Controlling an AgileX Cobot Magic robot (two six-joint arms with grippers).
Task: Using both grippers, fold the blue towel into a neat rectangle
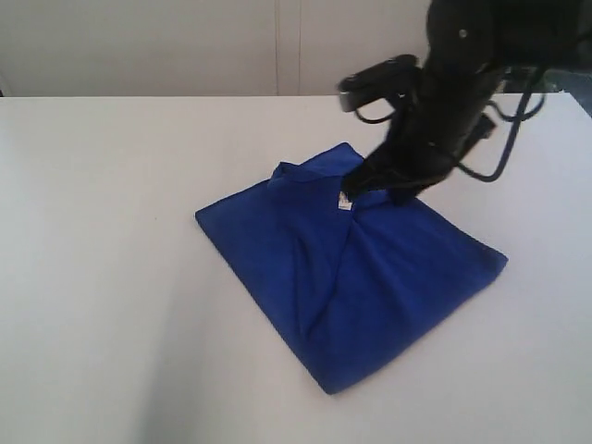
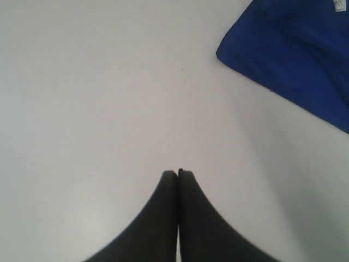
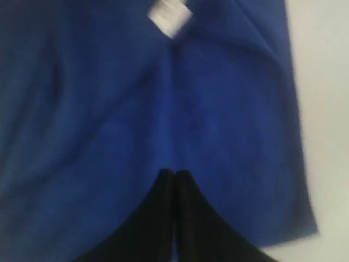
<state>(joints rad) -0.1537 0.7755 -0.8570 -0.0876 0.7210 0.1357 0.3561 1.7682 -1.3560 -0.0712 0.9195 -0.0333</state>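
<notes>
- A white table runs back to a pale wall.
- Left gripper: its fingers are pressed together on nothing, over bare table, apart from the towel's corner.
- The blue towel lies creased and partly folded, right of the table's middle.
- Right gripper: its fingers are together near the towel's far edge, beside a white tag. It pinches no cloth.
</notes>
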